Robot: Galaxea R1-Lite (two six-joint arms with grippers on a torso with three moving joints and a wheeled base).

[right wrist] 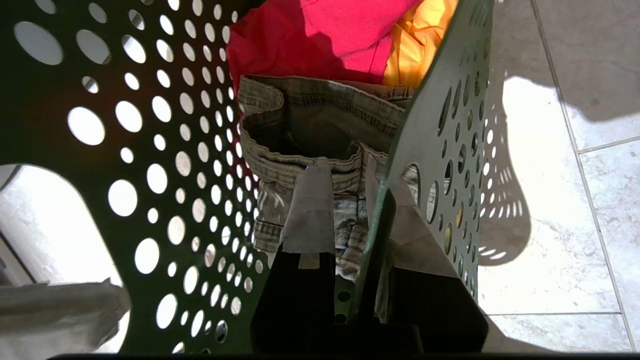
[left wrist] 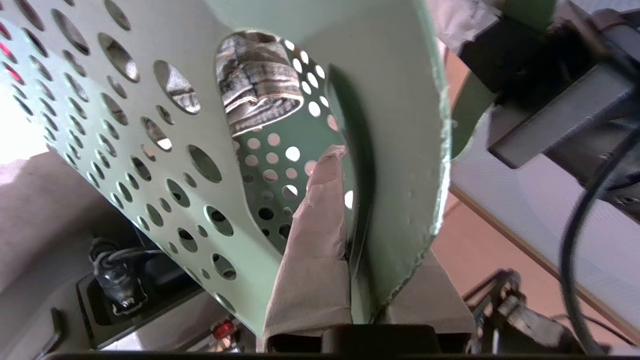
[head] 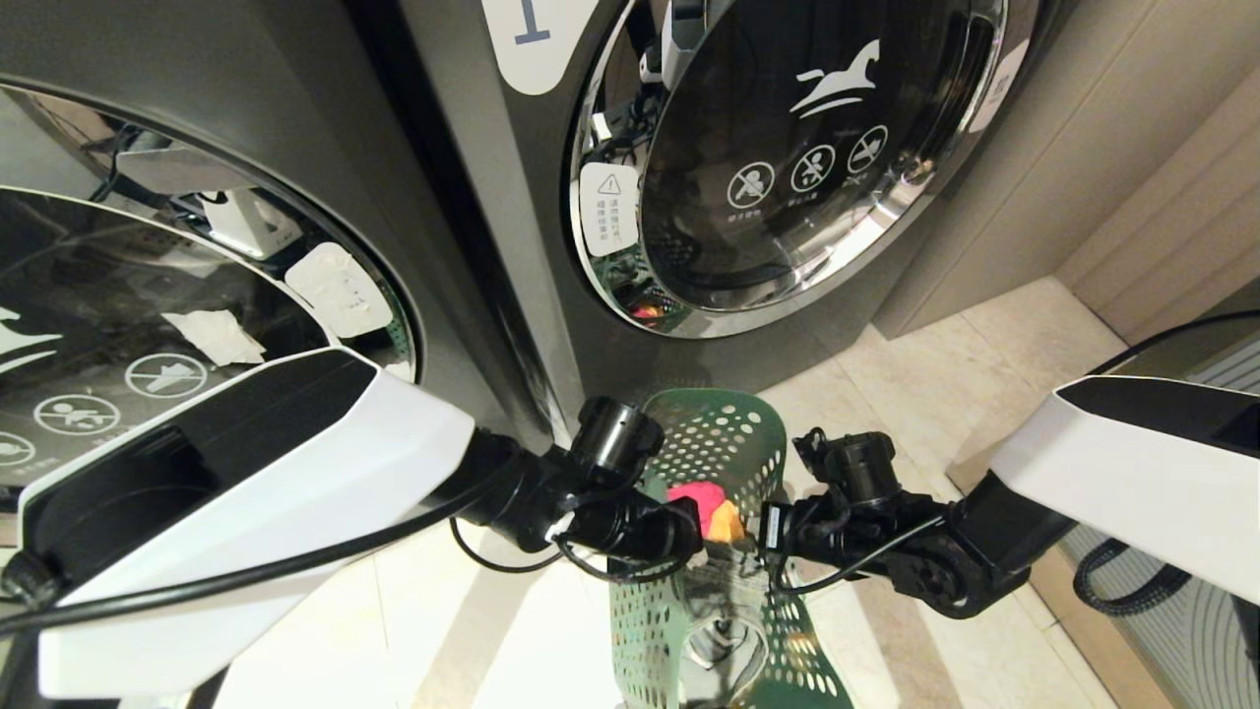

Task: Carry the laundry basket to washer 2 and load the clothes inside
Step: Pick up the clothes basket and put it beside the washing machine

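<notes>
Before the dark grey washers, left gripper (left wrist: 360,235) and right gripper (right wrist: 370,220) each pinch opposite walls of the perforated green plastic laundry basket (head: 724,443), holding it so the red, yellow and denim clothes (right wrist: 320,75) stay inside.

Green hole-dotted laundry basket (head: 724,433) holds red, orange-yellow, faded denim clothes (right wrist: 320,75).

Two washers (head: 551,197), one laundry basket (head: 724,433), two grippers (head: 689,532).

Pale beige floor tiles (head: 994,354) with thin grout lines; beige panelled wall (head: 1162,197) at right; bright light patches on floor.
</notes>
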